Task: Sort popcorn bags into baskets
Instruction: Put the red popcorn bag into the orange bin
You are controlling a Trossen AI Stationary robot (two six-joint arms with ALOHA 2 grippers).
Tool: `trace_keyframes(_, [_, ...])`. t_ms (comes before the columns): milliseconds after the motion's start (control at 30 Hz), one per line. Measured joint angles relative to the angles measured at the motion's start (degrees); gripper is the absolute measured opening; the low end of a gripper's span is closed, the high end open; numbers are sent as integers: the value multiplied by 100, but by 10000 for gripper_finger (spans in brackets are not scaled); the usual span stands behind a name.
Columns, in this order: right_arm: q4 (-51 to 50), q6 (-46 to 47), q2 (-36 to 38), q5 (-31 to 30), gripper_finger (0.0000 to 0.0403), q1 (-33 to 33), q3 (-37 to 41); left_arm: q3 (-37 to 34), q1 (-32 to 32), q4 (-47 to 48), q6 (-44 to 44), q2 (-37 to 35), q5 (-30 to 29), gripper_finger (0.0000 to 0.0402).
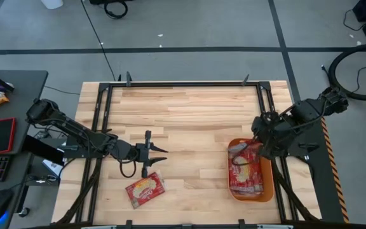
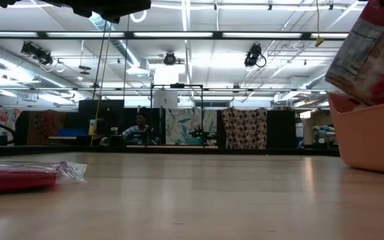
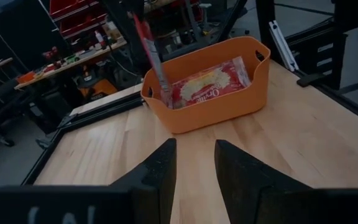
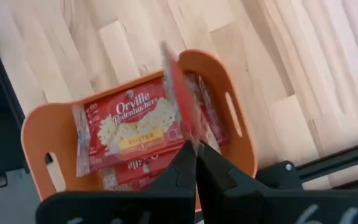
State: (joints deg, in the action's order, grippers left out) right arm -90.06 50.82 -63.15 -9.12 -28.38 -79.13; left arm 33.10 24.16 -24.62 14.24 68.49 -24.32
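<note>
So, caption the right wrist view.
Right claw holds a popcorn bag edge-up over the orange basket of packets.

Basket at the table's right, one packet left.
Popcorn bags (image 1: 245, 175) lie stacked in the basket (image 1: 267, 191); a lone popcorn bag (image 1: 145, 189) lies on the table (image 1: 189, 121) near its front-left.

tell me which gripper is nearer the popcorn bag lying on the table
Left. The left gripper, open, is high up behind the loose bag. The right gripper is far across the table over the basket, shut on another bag.
</note>
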Motion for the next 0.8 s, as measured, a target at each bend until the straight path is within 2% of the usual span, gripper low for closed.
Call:
trace_keyframes(267, [0,-573,331,6,5,527,97,0,0,2,0,0,-2,114])
trace_keyframes(333, [2,-462,270,251,5,537,285,0,0,7,0,0,-2,114])
trace_keyframes(567, [101,411,-206,1694,6,284,786,0,0,122,-40,0,-2,114])
trace_keyframes(700, [818,887,-396,1991,8,65,787,0,0,140,-46,0,-2,114])
trace_keyframes(800, [1388,1125,-540,1939,9,-43,785,0,0,140,-50,0,-2,114])
